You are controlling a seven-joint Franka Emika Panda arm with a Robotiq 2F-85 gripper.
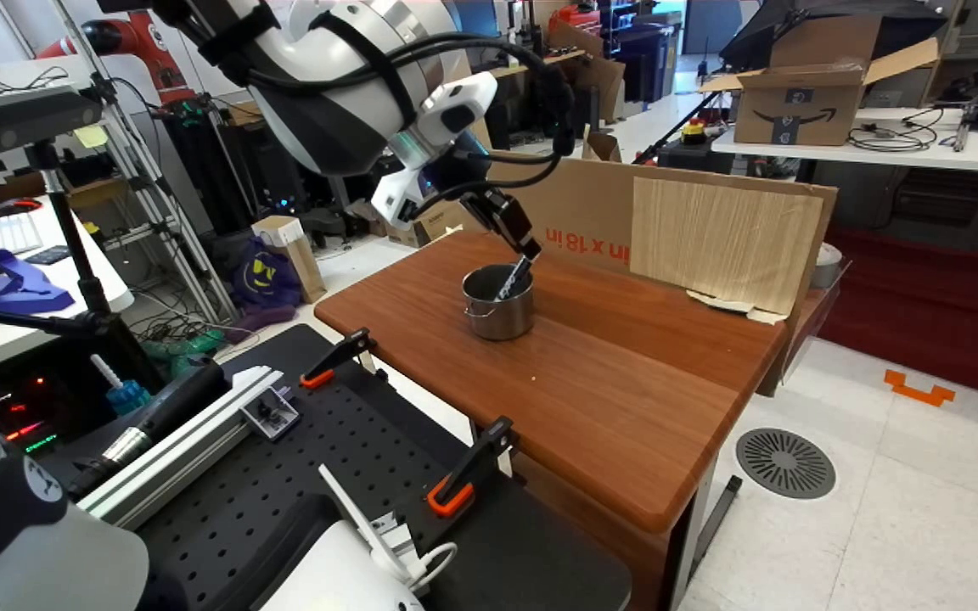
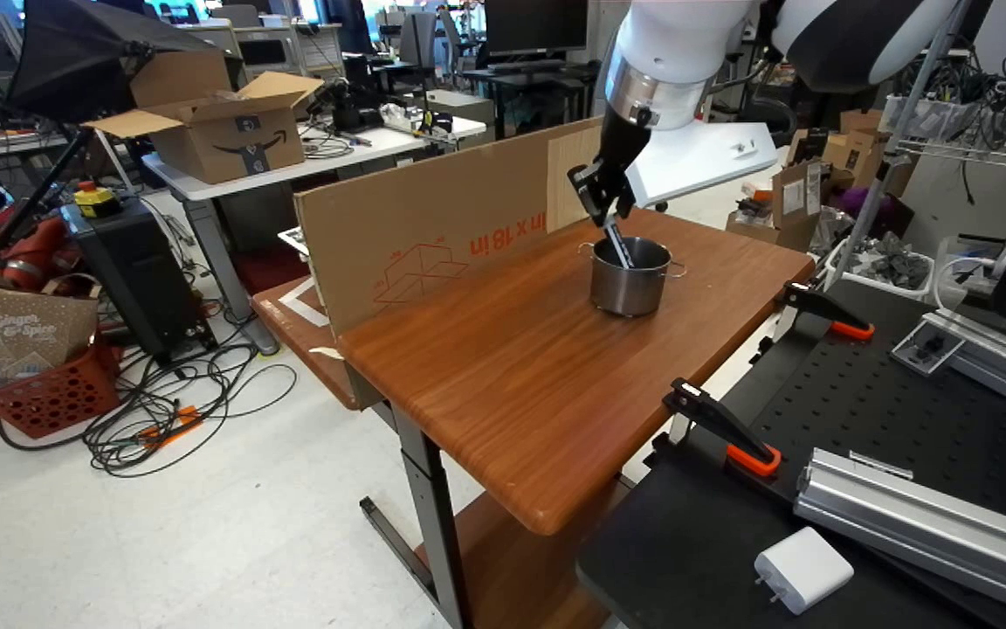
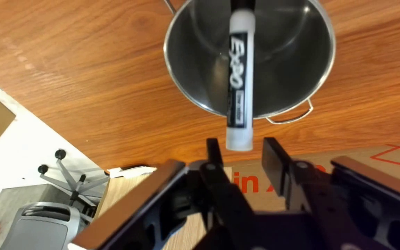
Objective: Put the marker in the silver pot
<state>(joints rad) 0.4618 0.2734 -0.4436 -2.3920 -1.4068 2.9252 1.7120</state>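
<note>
The silver pot (image 1: 497, 320) stands upright on the wooden table in both exterior views (image 2: 625, 293); its dark inside shows in the wrist view (image 3: 286, 80). The marker (image 3: 241, 80), white with a black label and a dark end, slants into the pot, dark end down, in both exterior views (image 1: 513, 280) (image 2: 617, 244). Its white end sticks up above the rim. My gripper (image 3: 241, 142) is above the pot, open, with its fingertips on either side of the marker's white end and a gap on both sides. Whether the dark end touches the pot's bottom is hidden.
The wooden table (image 1: 608, 373) has an upright cardboard sheet (image 2: 433, 236) along its far edge. Black clamps with orange ends (image 1: 472, 467) grip the edge of a black perforated board (image 1: 353, 458) beside the table. Thin wire handles (image 3: 290, 119) stick out from the pot.
</note>
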